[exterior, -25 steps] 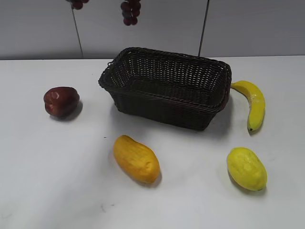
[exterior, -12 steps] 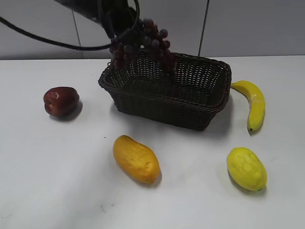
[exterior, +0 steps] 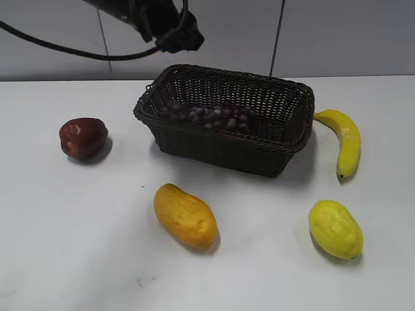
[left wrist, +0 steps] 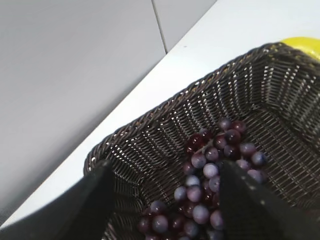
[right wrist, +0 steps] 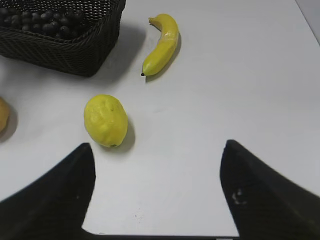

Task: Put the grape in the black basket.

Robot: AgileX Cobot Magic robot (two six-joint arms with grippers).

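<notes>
The grape bunch [exterior: 211, 116] lies inside the black basket [exterior: 279, 97] on its floor, along the left and middle. It also shows in the left wrist view [left wrist: 210, 185] and the right wrist view [right wrist: 42, 20]. My left gripper [exterior: 178, 39] hangs open and empty above the basket's back left rim; in its wrist view [left wrist: 165, 172] the jaws stand wide apart over the grapes. My right gripper [right wrist: 157, 155] is open and empty above bare table, out of the exterior view.
A dark red apple [exterior: 83, 137] sits left of the basket. An orange mango [exterior: 185, 216] lies in front. A yellow lemon-like fruit [exterior: 335, 229] lies at front right and a banana [exterior: 343, 139] right of the basket. The table is white.
The grape bunch, held above the basket's back left half a second ago, has dropped and now lies inside the basket. My left gripper has let go and stays above the rim.
</notes>
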